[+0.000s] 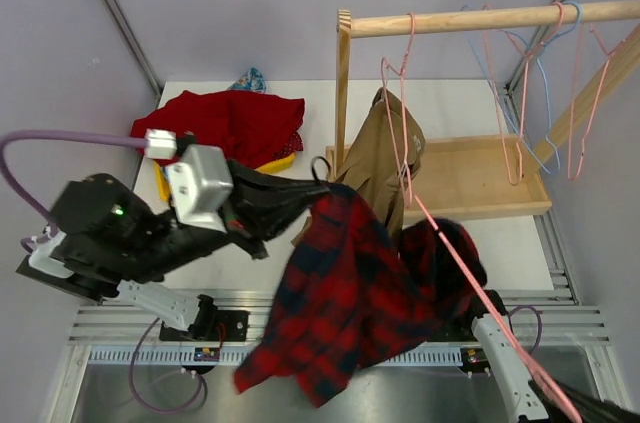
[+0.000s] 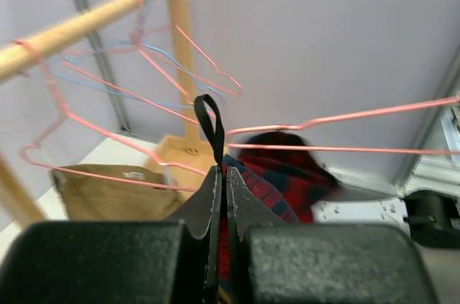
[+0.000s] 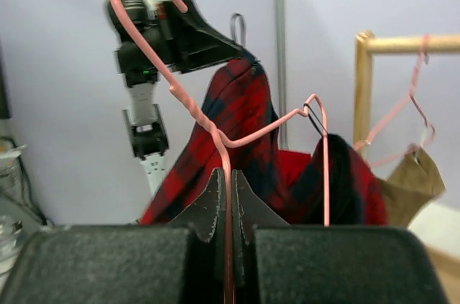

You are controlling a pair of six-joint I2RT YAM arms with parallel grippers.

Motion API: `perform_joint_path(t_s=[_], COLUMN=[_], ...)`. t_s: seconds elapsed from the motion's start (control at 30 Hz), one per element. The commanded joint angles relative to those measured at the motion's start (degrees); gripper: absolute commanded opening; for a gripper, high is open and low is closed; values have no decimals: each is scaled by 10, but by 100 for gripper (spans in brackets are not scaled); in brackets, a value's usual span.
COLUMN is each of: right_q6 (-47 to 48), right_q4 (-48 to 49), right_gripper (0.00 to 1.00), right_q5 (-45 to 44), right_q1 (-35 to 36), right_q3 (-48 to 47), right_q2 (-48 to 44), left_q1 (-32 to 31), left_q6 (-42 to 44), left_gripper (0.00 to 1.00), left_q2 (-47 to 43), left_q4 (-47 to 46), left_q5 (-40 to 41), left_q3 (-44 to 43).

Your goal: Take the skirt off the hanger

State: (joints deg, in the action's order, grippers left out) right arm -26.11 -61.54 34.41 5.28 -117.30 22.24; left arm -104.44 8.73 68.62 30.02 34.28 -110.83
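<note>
Left gripper (image 2: 218, 174) was clamped shut on the skirt's black hanging loop (image 2: 209, 126), a narrow flat ribbon standing up above the fingertips. My read: it held the loop to drag that side clear of the wire.

Right gripper (image 3: 227, 178) was closed on the pink hanger (image 3: 172, 87), a thin bent coated wire with its hook up. Likely it was anchoring the hanger so the pull had something to work against.

The skirt (image 1: 340, 303) is soft red/navy plaid, woven and limp. It hung in mid-air at about 6 o'clock in the top view, between the arms and off the tabletop (image 1: 450, 108). Its top edge ran up toward the left gripper near the centre of that view.

A second loop (image 3: 314, 118) looked caught on the hanger's corner bend, so I'd judge the job half done.

At 1 o'clock stood the wooden rack (image 1: 480, 18), a round dowel rail. A tan garment (image 1: 375, 158) hung beside it. A red cloth (image 1: 225, 123) lay crumpled at 11 o'clock.
</note>
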Motion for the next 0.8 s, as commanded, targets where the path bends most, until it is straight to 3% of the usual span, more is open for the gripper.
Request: perform_joint_path(t_s=[0.0,0.13,0.17,0.23,0.3,0.43,0.63,0.7,0.77], right_q6=[-25,-56,-54,-48,-38,-14,9,37,67], right_q4=[79,109,100,103,103,94,89,75,50], right_gripper=[0,0,0,0,0,0,0,0,0], right_q5=[79,134,137,131,107,76,64,46,18], right_q1=[11,45,52,79,97,133,135,136,135], right_q3=[-32,-70,-77,-73,-65,-13,74,84,89], right_q2=[44,77,83,90,84,71,55,51,51], left_q1=[-11,-11,-10,-2,34,138,264,334,448], left_q6=[56,181,216,314,348,343,369,356,300], left_gripper=[0,0,0,0,0,0,0,0,0], left_q2=[-22,-30,-33,-51,-68,-93,-29,-29,-34], left_q4=[-12,-46,-95,-150,-202,-180,-100,-96,-72], left_q5=[80,194,247,275,280,237,237,210,144], left_q3=[-16,-1,7,29,43,26,41,52,43])
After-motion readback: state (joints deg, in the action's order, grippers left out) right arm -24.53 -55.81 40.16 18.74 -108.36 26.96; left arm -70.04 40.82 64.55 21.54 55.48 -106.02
